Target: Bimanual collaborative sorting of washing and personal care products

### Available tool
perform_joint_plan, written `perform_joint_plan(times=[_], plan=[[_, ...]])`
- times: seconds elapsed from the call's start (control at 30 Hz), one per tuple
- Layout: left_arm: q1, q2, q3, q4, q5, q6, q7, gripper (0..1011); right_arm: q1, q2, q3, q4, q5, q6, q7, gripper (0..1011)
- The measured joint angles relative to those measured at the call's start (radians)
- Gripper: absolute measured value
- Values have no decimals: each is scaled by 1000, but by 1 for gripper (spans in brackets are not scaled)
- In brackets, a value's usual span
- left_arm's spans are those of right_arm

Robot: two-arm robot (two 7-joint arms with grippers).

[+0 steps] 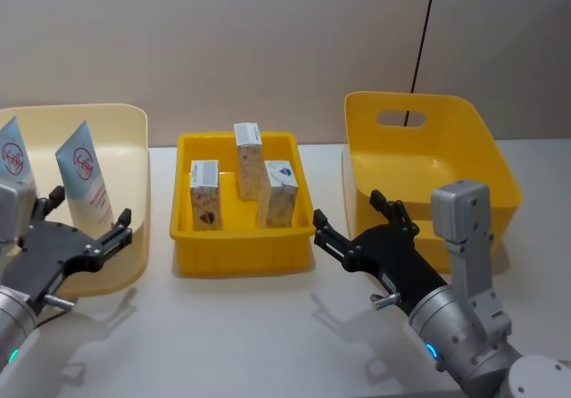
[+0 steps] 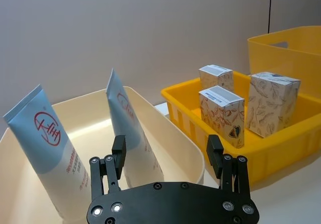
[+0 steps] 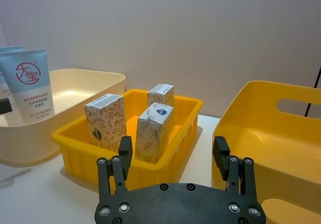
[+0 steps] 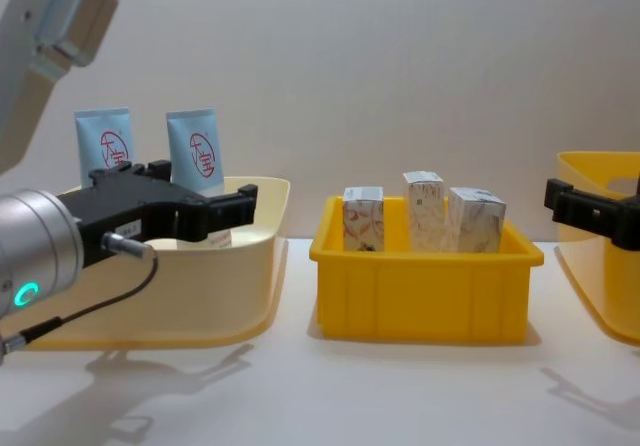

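Tubes (image 1: 85,184) upright, crimp up, in cream bin (image 1: 125,121); cartons (image 1: 249,170) on end; left gripper (image 2: 167,148) and right gripper (image 3: 172,148) jaws wide.

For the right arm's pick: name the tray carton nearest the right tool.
The rightmost carton, with the dark emblem on top; the left carton and rear carton stand farther from the right tool.

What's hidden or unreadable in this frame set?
- Bases of the tubes: chest view, behind the cream bin wall and the left gripper.
- Leftmost tube: head view, cut off by the left edge.
- Right yellow bin: chest view, cut off by the right edge; head view, floor partly covered by the right arm.
- Small print on the cartons: too small in every view.
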Motion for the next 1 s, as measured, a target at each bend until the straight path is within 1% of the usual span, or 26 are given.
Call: perform_joint_plan(times=[0.2, 0.27, 0.3, 0.4, 0.5, 0.7, 0.8, 1.0], plan=[[5, -12, -26, -1, -40, 20, -8, 1003, 0, 0, 0, 0, 0, 0, 0, 1001], [4, -21, -41, -1, -64, 35, -10, 1004, 0, 0, 0, 0, 0, 0, 0, 1001], [4, -21, -41, -1, -64, 35, -10, 1003, 0, 0, 0, 0, 0, 0, 0, 1001], [-2, -35, -58, 7, -92, 55, -13, 1003, 0, 0, 0, 0, 0, 0, 0, 1001], [-7, -45, -67, 14, -107, 65, -15, 1003, 0, 0, 0, 0, 0, 0, 0, 1001], [-25, -70, -91, 41, -149, 93, -23, 1003, 0, 0, 0, 0, 0, 0, 0, 1001], [-41, -84, -101, 66, -170, 106, -31, 1003, 0, 0, 0, 0, 0, 0, 0, 1001], [-67, -102, -109, 106, -188, 120, -45, 1003, 0, 0, 0, 0, 0, 0, 0, 1001]])
